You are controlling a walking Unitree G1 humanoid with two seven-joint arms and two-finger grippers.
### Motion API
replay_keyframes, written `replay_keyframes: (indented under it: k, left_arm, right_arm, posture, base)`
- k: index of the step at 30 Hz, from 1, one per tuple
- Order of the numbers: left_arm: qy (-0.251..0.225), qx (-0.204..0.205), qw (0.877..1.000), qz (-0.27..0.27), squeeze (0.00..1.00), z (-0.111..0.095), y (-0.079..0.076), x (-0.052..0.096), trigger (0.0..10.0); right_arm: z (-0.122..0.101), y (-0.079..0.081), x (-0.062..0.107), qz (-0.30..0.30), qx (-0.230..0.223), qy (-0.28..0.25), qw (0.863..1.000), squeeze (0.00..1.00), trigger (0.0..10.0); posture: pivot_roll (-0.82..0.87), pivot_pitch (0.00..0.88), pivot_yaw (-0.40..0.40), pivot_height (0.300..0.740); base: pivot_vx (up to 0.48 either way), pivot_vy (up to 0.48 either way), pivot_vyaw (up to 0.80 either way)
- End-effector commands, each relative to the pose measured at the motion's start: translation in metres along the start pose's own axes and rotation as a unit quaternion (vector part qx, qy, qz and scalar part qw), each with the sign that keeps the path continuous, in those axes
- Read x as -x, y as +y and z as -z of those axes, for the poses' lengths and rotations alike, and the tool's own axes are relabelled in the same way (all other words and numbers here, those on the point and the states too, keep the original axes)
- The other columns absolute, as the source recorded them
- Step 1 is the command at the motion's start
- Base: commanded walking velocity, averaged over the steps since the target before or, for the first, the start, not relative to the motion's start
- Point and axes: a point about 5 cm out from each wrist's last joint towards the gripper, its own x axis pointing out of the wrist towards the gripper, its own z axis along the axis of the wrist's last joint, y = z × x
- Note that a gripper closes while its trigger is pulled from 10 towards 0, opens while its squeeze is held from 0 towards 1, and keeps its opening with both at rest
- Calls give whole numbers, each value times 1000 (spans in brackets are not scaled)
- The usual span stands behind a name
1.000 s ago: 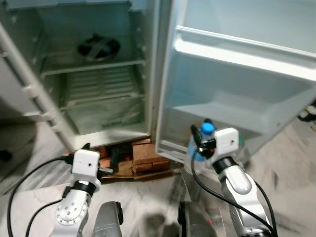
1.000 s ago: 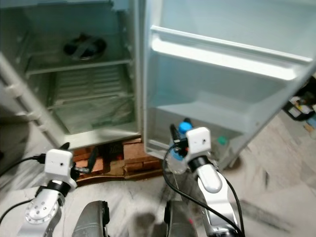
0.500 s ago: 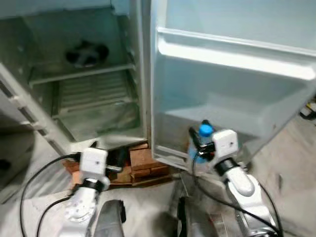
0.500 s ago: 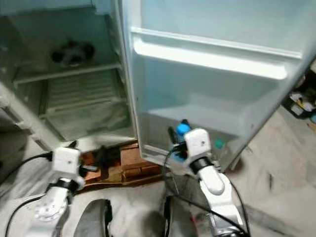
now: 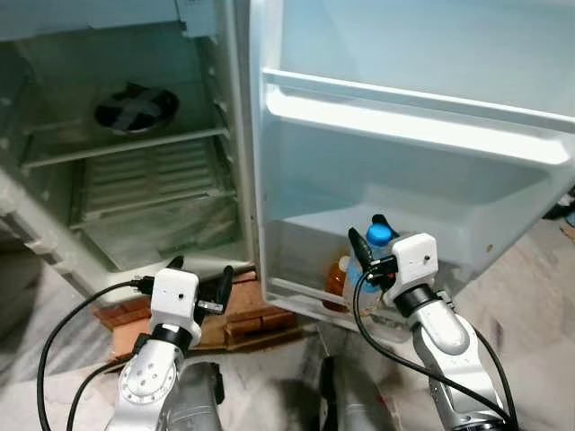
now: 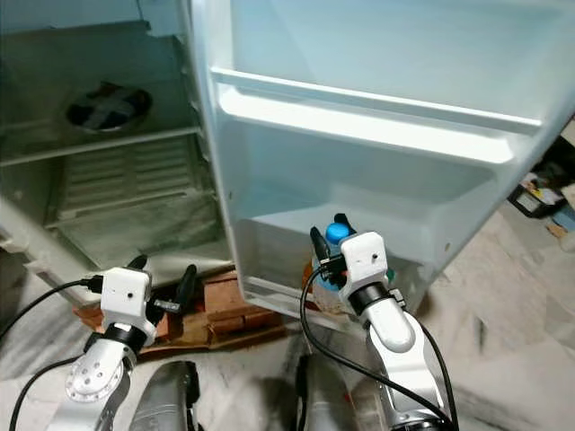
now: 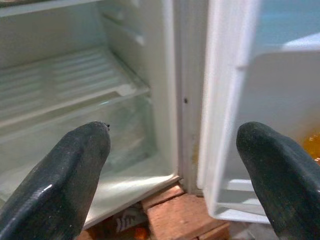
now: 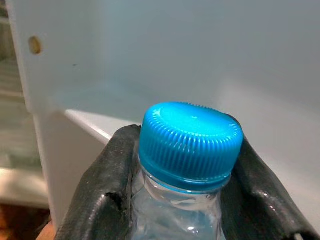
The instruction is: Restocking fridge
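Right pincer (image 5: 368,241) grips clear plastic bottle with ribbed blue cap (image 8: 189,145) at white fridge door shelf (image 5: 305,292); left pincer (image 7: 172,175) spread wide

Cool, even light fills the scene; the open fridge door (image 5: 413,171) glows pale blue-white, with glare along its upper shelf rail (image 5: 413,126). The fridge cavity (image 5: 126,180) sits dimmer and greenish. Head views are fairly sharp. In the wrist views, the near black fingers (image 7: 60,180) are soft and glossy.
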Motion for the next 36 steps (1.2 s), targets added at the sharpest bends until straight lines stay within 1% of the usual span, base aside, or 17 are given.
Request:
replay_keyframes:
  k: [1, 2, 11, 15, 18, 20, 26, 28, 29, 33, 36]
  left_arm:
    - [14, -3, 1000, -8, 0, 5, 5, 5, 10000]
    - [14, -2, 1000, -8, 0, 5, 5, 5, 10000]
    - [19, -7, 1000, -9, 0, 6, 5, 6, 10000]
    - [20, -9, 1000, -10, 0, 7, 6, 6, 10000]
    - [21, -10, 1000, -11, 0, 7, 6, 6, 10000]
    - [21, -11, 1000, -11, 0, 6, 6, 6, 10000]
    - [21, -13, 1000, -15, 0, 6, 6, 8, 10000]
    - [21, -13, 1000, -17, 0, 6, 6, 9, 10000]
    - [21, -13, 1000, -17, 0, 6, 6, 9, 10000]
    - [23, -11, 1000, -15, 0, 7, 7, 10, 10000]
    - [24, -11, 1000, -14, 0, 7, 6, 9, 10000]
  right_arm:
    - [-8, 12, -3, -34, 0, -22, 999, 0, 10000]
    - [-8, 13, -4, -38, 8, -23, 999, 0, 10000]
    - [-10, 11, -8, -33, 7, -29, 999, 0, 10000]
    - [-15, 8, -16, -17, 2, -39, 999, 0, 10000]
    - [-17, 7, -21, -16, 3, -46, 999, 0, 10000]
    - [-18, 7, -22, -16, 3, -45, 999, 0, 10000]
    - [-16, 11, -22, -25, 2, -43, 999, 0, 10000]
    - [-15, 12, -22, -26, 2, -42, 999, 0, 10000]
    - [-15, 12, -22, -26, 2, -42, 999, 0, 10000]
    - [-15, 13, -22, -27, -4, -44, 999, 0, 10000]
    - [-15, 15, -25, -29, -3, -46, 999, 0, 10000]
  posture:
    - [25, 110, -27, 607]
    - [24, 110, -27, 607]
    - [25, 112, -28, 607]
    - [29, 112, -27, 607]
    - [33, 113, -28, 607]
    - [33, 113, -28, 607]
    - [39, 115, -30, 567]
    - [40, 117, -29, 547]
    - [40, 117, -29, 547]
    - [40, 119, -31, 522]
    - [42, 121, -31, 522]
  base:
    - [0, 0, 650]
    - [0, 0, 650]
    - [0, 0, 558]
    - [0, 0, 0]
    - [0, 0, 0]
    - [0, 0, 0]
    - [0, 0, 0]
    - [0, 0, 0]
    - [0, 0, 0]
    - [0, 0, 0]
    - [0, 0, 0]
